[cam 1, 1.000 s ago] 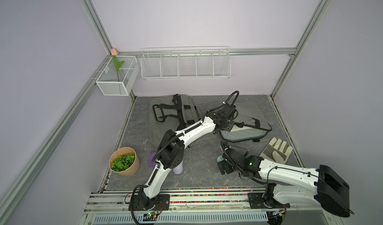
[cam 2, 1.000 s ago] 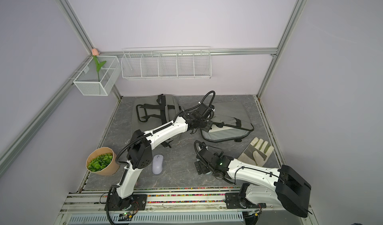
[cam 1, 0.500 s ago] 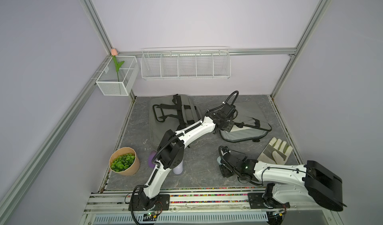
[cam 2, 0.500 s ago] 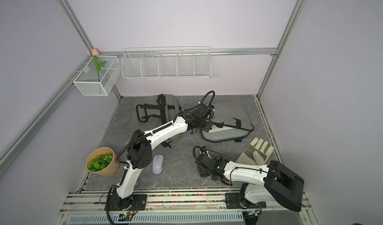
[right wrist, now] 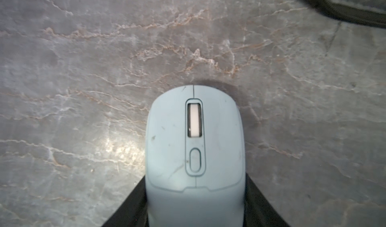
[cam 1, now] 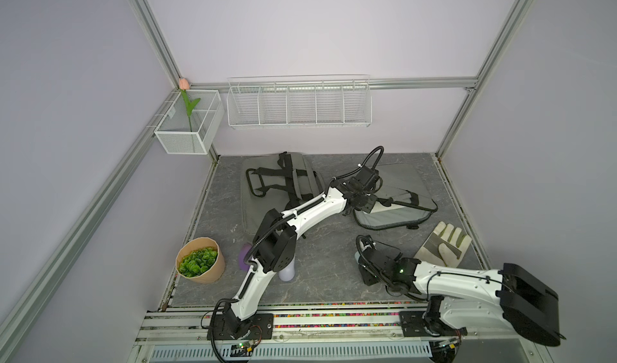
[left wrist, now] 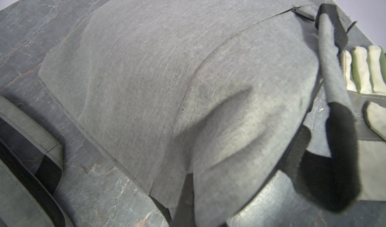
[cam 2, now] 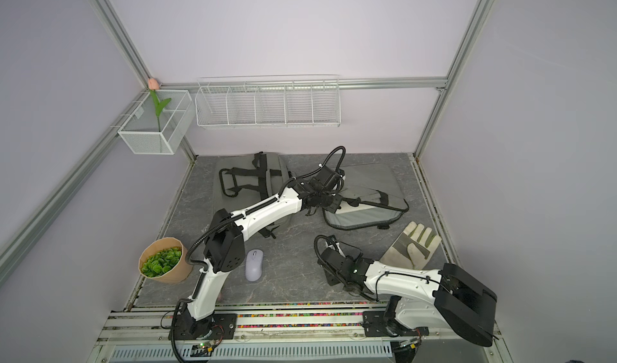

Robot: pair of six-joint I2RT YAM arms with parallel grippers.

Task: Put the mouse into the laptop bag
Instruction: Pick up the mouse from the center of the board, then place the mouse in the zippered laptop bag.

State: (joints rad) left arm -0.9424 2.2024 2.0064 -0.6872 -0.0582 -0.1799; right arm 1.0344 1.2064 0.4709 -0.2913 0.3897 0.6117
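Note:
A light blue mouse [right wrist: 194, 152] lies on the grey marbled table between the black fingers [right wrist: 133, 196] of my right gripper [right wrist: 195, 186], which press on both its sides. In both top views the right gripper [cam 1: 362, 261] sits low near the table's front middle, hiding most of the mouse. The grey laptop bag [cam 1: 397, 211] lies at the back right with its mouth gaping. My left gripper [cam 1: 362, 204] is shut on its upper flap [left wrist: 229, 152] and holds the flap raised off the table.
A second grey bag with black straps [cam 1: 280, 184] lies at the back left. A work glove [cam 1: 444, 247] is right of the right gripper. A lavender mouse [cam 2: 254, 265] and a potted plant [cam 1: 200, 261] stand by the left arm's base. Wire baskets [cam 1: 300, 105] hang on the wall.
The right gripper's jaws have narrowed onto the light blue mouse, and the right arm has folded closer to its base. The left arm still holds the bag flap in the same place.

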